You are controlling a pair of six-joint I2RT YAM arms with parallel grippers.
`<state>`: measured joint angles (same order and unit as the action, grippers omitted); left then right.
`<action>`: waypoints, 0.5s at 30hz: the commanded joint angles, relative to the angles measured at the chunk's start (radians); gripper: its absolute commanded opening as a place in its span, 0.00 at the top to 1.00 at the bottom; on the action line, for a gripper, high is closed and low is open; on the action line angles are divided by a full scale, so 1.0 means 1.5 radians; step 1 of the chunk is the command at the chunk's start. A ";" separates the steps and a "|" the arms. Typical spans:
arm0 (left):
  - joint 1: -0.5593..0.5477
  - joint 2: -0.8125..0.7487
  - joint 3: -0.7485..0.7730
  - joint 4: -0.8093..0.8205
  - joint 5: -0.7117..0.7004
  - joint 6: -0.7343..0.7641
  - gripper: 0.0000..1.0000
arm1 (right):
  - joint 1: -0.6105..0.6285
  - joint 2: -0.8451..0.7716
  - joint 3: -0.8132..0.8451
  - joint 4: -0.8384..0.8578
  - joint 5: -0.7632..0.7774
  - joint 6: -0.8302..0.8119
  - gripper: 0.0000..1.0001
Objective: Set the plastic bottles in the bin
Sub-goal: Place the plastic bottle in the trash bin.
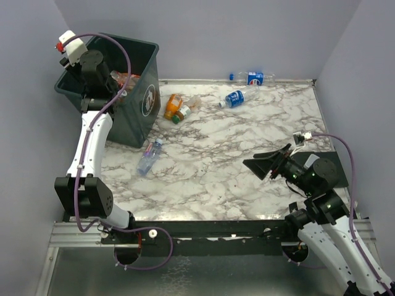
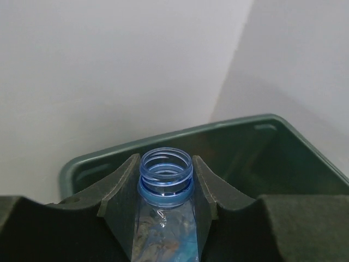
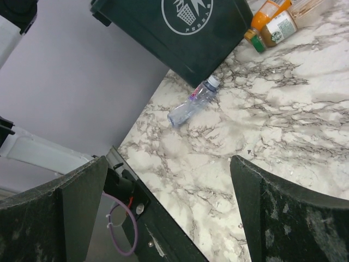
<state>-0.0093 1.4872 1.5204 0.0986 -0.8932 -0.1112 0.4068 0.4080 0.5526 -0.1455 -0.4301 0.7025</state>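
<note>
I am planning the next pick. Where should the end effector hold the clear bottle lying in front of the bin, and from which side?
Probably the middle of the clear bottle, from straight above, closing across its width. It lies flat on the marble table, cap toward the bin, with bare surface along both long sides.

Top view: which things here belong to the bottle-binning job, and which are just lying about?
Job: bin; capless bottle in the left tool; clear bottle near the bin; orange bottles; near blue-label bottle; far blue-label bottle.
Lying about: nothing loose; only the marble table and purple cables.
</note>
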 commanded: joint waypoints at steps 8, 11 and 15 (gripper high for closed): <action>-0.003 0.048 0.039 -0.019 0.380 -0.139 1.00 | 0.006 0.032 0.013 0.001 0.013 -0.016 0.03; -0.003 0.019 0.014 0.058 0.325 -0.141 1.00 | 0.005 0.033 0.014 0.001 0.015 -0.016 0.03; -0.003 -0.016 0.007 0.108 0.233 -0.108 1.00 | 0.006 0.034 0.011 0.001 0.016 -0.016 0.03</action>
<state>-0.0086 1.5230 1.5505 0.1448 -0.4644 -0.2630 0.4068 0.4538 0.5526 -0.1444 -0.4297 0.6968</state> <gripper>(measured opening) 0.398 0.976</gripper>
